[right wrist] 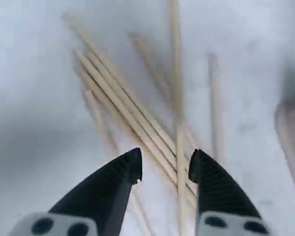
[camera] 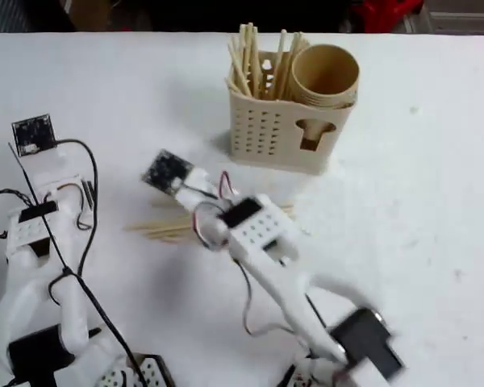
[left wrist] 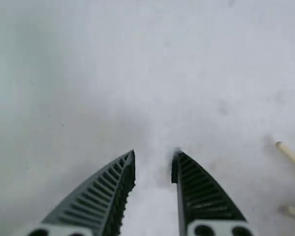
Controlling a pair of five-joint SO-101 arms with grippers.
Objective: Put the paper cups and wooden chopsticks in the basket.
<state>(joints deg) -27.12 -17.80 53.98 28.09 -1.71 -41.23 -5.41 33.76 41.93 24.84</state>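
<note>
at the far side of the table (camera: 436, 161) in the high view, we see the basket (camera: 278, 137) standing upright. a stack of paper cups (camera: 325, 76) is nested in its right part, and a bundle of standing chopsticks (camera: 254, 60) fills the part beside them, their ends poking above the rim. nearer to us and well apart from the basket, the loose chopsticks (camera: 157, 227) lie flat on the table in a rough fan. they are partly hidden under the right arm (camera: 262, 234), which stretches in from the near edge and ends right above them. the left arm (camera: 32, 234) stands off at the left side, near the outer ends of the loose chopsticks but apart from them. in the left wrist view, the left tool (left wrist: 154, 160) hangs over bare table, its jaws parted by a narrow gap with nothing between them. two ends of the loose chopsticks (left wrist: 290, 156) show off to one side, apart from the jaws. in the right wrist view, the right tool (right wrist: 165, 164) sits just over the loose chopsticks (right wrist: 128, 108) with its jaws partly open. several sticks run through the gap beneath it and none is clamped. we cannot tell whether the tips touch the wood.
</note>
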